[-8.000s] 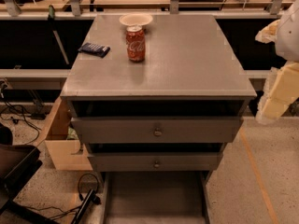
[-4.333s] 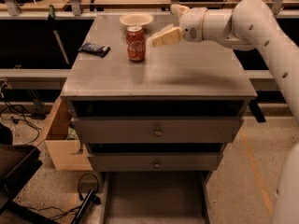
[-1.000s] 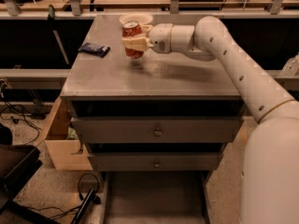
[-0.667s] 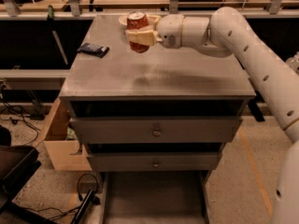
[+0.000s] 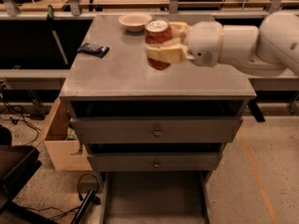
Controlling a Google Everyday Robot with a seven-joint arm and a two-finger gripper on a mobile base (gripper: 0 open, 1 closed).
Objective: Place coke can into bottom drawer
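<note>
Lighting's warm and kinda dim, seems to come from overhead. The grey cabinet top gets a soft sheen, no harsh glare. The gripper, up over the top and clamped round the coke can, catches the most light. Gaps above the 2 upper drawers go black, and the bottom drawer is murky. Everything's a bit soft.

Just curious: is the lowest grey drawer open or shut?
Open: the grey drawer juts out. The hand holds the red soda can above the cabinet top.
</note>
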